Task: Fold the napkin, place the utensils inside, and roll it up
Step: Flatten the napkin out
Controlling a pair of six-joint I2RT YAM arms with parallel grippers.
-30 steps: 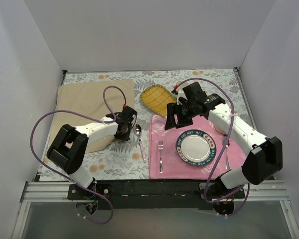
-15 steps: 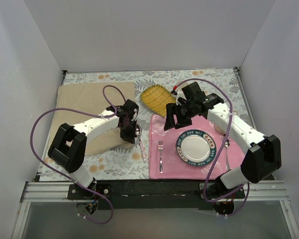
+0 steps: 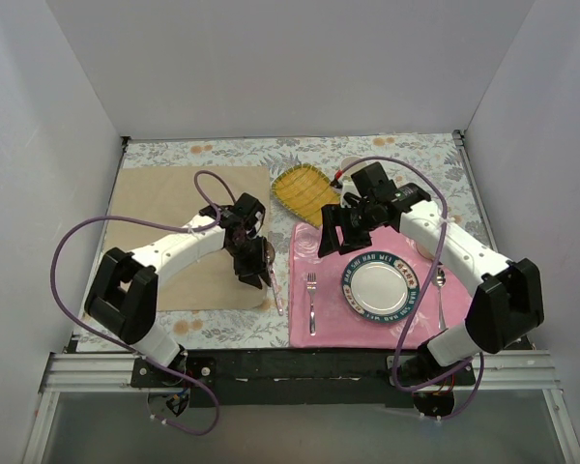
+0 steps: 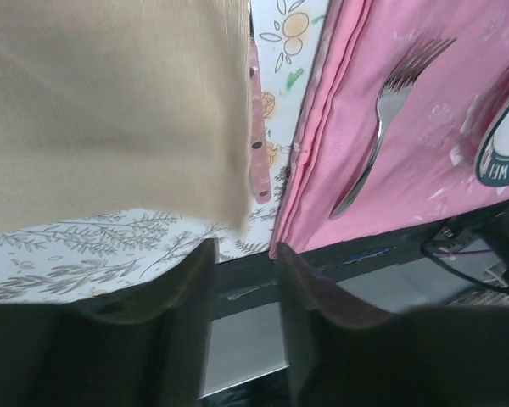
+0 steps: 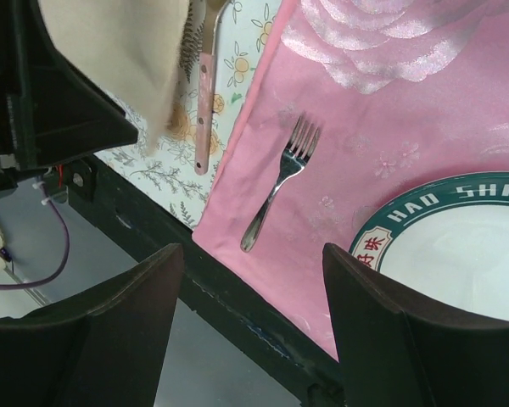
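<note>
Now, the left gripper: jaws a narrow slit apart, floor showing through the gap, no cloth seen between them. The near-right corner of the napkin ends just off the tips; I cannot tell whether it touches them. Right gripper: jaws wide, holding nothing, hanging above the pink mat with the fork below.

Clock read on the top view, 12 at the far wall. Napkin lies spread at 9 to 10 o'clock, not yet folded. One spoon sits right at its 3 o'clock edge, bowl hidden under gripper or cloth. Fork, plate and second spoon are on the mat at 4 o'clock.

Judgement: the step is spreading the napkin by that corner. For the fold after, pinch cloth only, a single layer, clear of the spoon handle. Carry it low toward 9 o'clock, lay edge on edge, and release only once flat. Dragging the spoon along is the risk.
</note>
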